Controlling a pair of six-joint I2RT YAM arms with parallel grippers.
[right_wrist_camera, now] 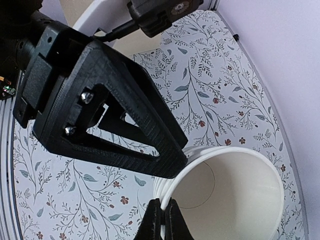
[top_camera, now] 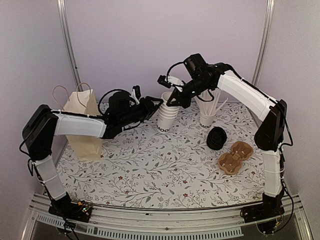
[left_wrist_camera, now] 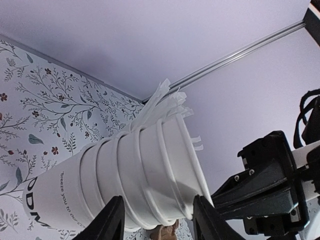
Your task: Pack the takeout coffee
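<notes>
Several cups (top_camera: 169,119) sit stacked. The right gripper (right_wrist_camera: 162,210) pinches the top cup (right_wrist_camera: 225,200) by its rim. The left gripper (left_wrist_camera: 158,202) sits beside the stack; I cannot tell if it touches it.

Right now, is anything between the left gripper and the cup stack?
Nothing visible. The left gripper has its jaws on the left side of the cup stack, with no object between. The right gripper is shut on the top cup at its rim. The straw cup stands beyond the stack, not in between.
</notes>
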